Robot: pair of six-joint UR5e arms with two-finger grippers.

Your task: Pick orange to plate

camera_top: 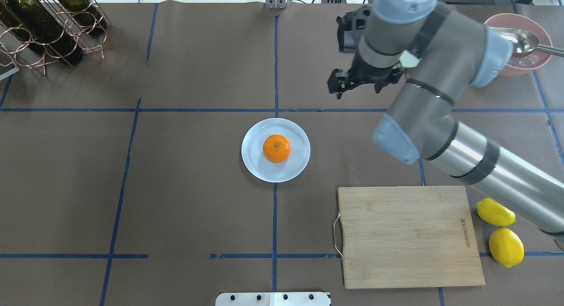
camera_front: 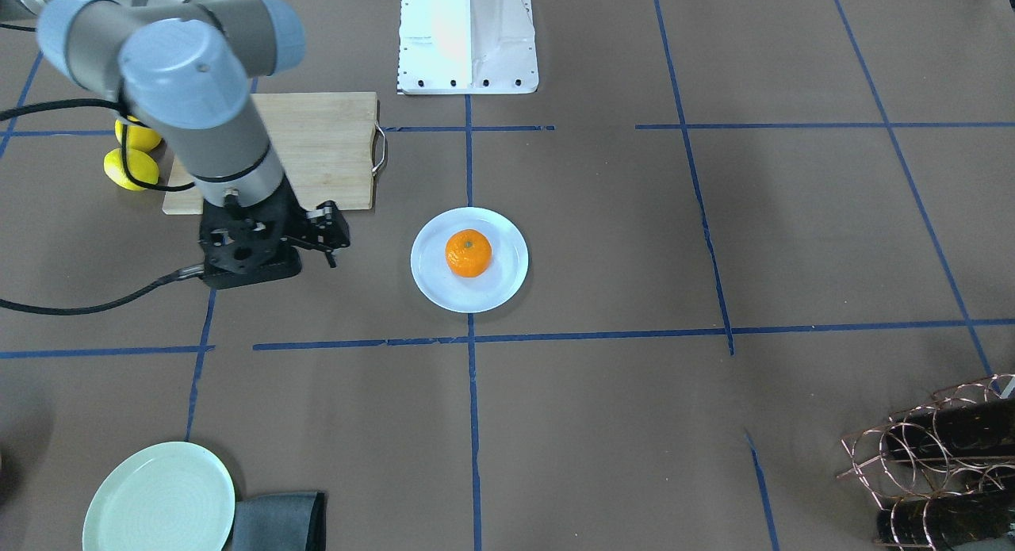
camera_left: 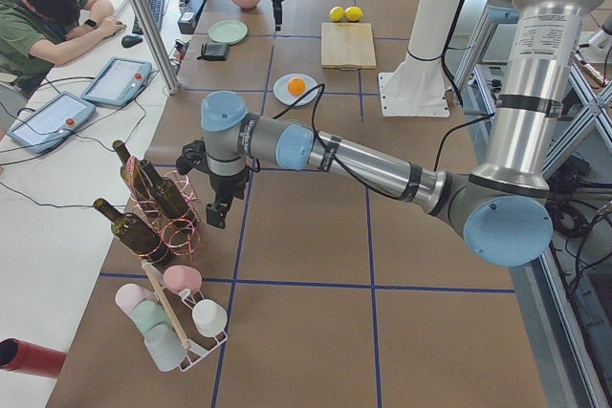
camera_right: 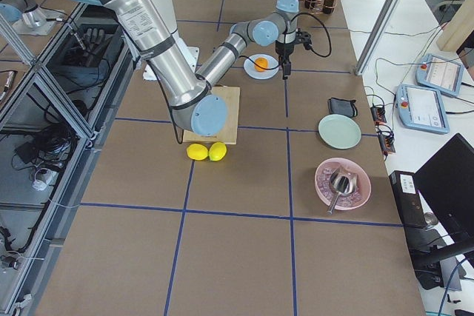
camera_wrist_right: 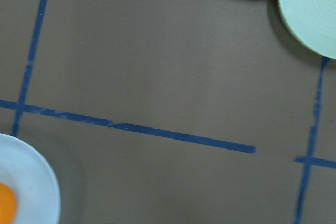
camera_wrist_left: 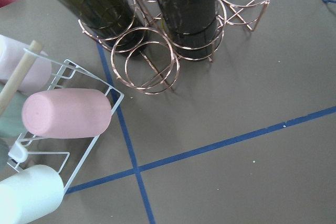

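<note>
I record the orange (camera_top: 276,148) resting centred on the plate (camera_top: 255,165), my right gripper (camera_top: 356,88) well apart, jaws spread and empty, my left gripper (camera_left: 218,212) open and empty too; risk, in my judgement: a low retreat clipping the rim and rolling the fruit off
</note>
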